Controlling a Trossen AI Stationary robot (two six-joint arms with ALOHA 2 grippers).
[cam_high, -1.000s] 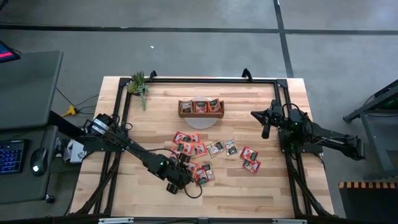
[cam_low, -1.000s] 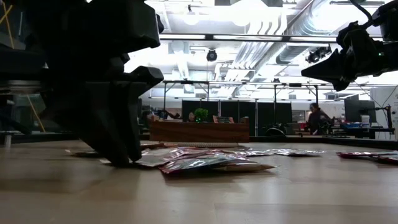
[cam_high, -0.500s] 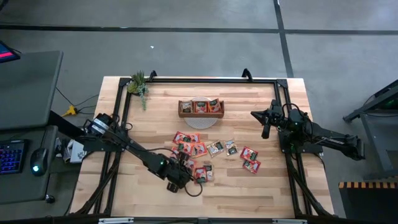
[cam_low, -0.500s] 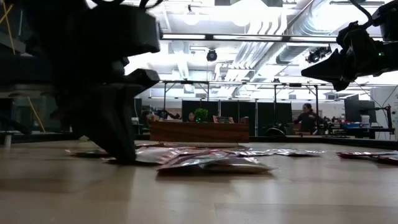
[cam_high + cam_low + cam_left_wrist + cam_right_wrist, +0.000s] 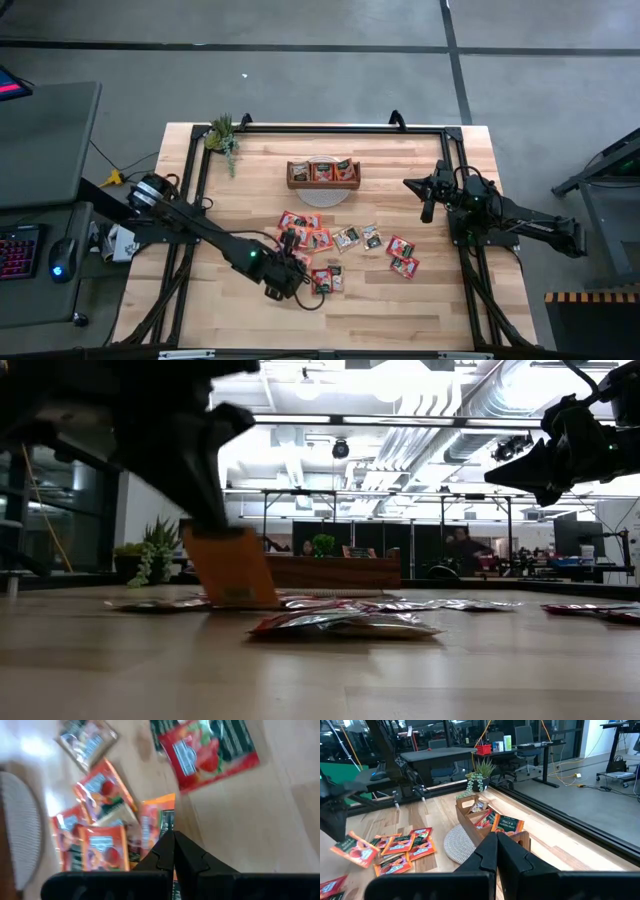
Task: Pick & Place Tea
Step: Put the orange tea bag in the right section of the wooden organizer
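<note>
The left hand (image 5: 215, 530), over the near-left part of the pale wooden worktop (image 5: 400, 300), pinches 1 flat orange square tea sachet (image 5: 228, 565) by its top edge; it hangs tilted, its lower edge at the scattered red and orange sachets (image 5: 310, 240). Lift it straight up until clear, so neighbours aren't dragged, then carry it to the brown wooden 3-compartment tray (image 5: 322, 173). The right hand (image 5: 427, 212) waits at the right, fingers pressed together, holding nothing.
</note>
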